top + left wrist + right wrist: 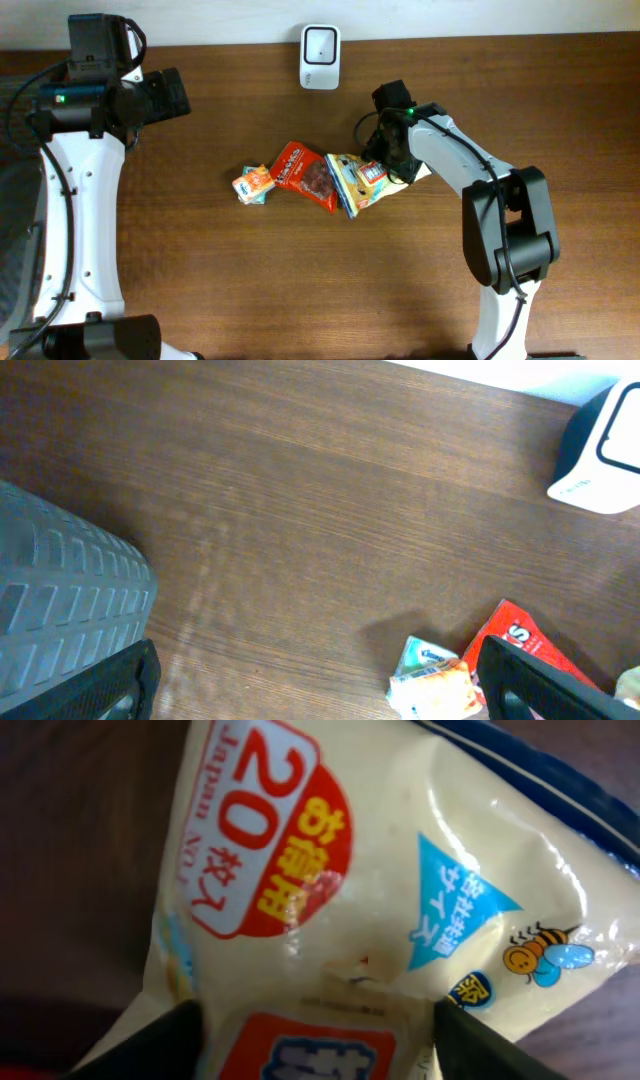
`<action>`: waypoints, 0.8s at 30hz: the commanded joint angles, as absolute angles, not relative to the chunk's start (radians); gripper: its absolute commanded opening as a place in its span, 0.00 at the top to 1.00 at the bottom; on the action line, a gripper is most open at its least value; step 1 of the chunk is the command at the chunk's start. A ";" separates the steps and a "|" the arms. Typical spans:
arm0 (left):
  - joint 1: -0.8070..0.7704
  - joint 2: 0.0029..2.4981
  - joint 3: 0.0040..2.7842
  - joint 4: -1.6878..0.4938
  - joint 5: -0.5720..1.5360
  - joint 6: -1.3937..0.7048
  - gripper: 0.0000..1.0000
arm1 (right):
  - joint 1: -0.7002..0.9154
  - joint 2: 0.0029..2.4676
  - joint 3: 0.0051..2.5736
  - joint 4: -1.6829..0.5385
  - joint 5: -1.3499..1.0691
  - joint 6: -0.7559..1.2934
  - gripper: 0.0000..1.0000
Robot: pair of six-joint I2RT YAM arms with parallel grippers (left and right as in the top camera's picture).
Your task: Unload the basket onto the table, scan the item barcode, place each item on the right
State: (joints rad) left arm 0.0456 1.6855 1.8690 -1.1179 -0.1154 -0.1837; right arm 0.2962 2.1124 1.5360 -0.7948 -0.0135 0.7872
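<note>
Watching right gripper: fingers are straddling the yellow pouch; you cannot tell whether they are pinching.
Left gripper: hanging spread, empty.
Yellow pouch: lying on the tabletop, touching red bag.
Risk: slick film probably slipping, or dragging red bag along.

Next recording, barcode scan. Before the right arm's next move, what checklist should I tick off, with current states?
1. Right gripper over the cream snack bag: ok, jaws on either side of it.
2. Firm grip on the cream snack bag: cannot tell.
3. Barcode in view: cannot tell, only the printed front shows.
4. Scanner unobstructed: ok.
5. Red bag clear of the pick: not ok, it appears to touch the cream snack bag.
6. Left gripper out of the way: ok, jaws open and empty.
</note>
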 commanded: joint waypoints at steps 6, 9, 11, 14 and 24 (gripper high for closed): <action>0.049 1.688 1.865 -1.117 -0.112 -0.178 0.01 | 0.248 2.115 1.634 -0.868 -0.243 0.277 0.66; 0.049 1.688 1.865 -1.117 -0.112 -0.178 0.01 | 0.221 2.095 1.706 -0.943 -0.279 0.170 0.88; 0.049 1.688 1.865 -1.117 -0.112 -0.178 0.01 | 0.213 2.085 1.742 -0.979 -0.280 0.128 0.96; 0.049 1.688 1.865 -1.117 -0.112 -0.178 0.01 | 0.202 2.080 1.775 -1.015 -0.278 0.114 0.73; 0.049 1.688 1.865 -1.117 -0.112 -0.178 0.01 | 0.236 2.146 1.667 -0.957 -0.228 0.420 0.41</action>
